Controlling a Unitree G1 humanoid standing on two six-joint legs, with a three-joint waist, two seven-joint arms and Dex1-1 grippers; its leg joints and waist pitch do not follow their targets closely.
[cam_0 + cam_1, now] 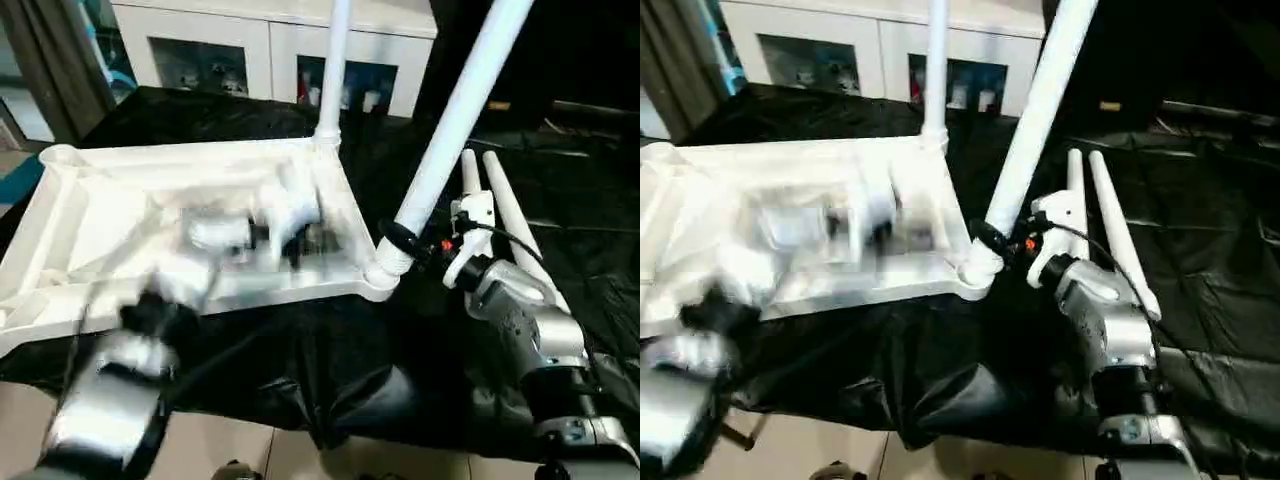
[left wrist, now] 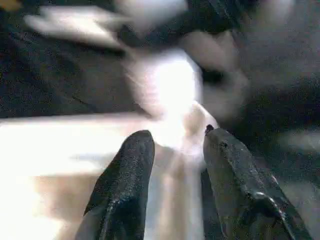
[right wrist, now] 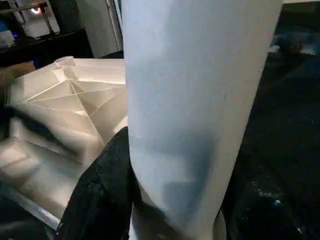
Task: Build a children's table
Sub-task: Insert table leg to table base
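The white tabletop (image 1: 100, 230) lies upside down on a black cloth, ribbed underside up. One white leg (image 1: 335, 60) stands upright in its far right corner socket. A second leg (image 1: 455, 120) leans in the near right corner socket (image 1: 378, 275), and my right gripper (image 1: 402, 243) is shut on it just above the socket; a black finger (image 3: 100, 190) presses its side. Two loose legs (image 1: 505, 215) lie on the cloth further right. My left gripper (image 2: 175, 137), blurred, hovers over the tabletop's near right part (image 1: 285, 240), fingers apart with white plastic showing between them.
A white glass-door cabinet (image 1: 270, 50) stands behind the table. The black cloth (image 1: 330, 370) hangs over the table's front edge, with pale floor below. A cable runs along my right wrist (image 1: 500, 235).
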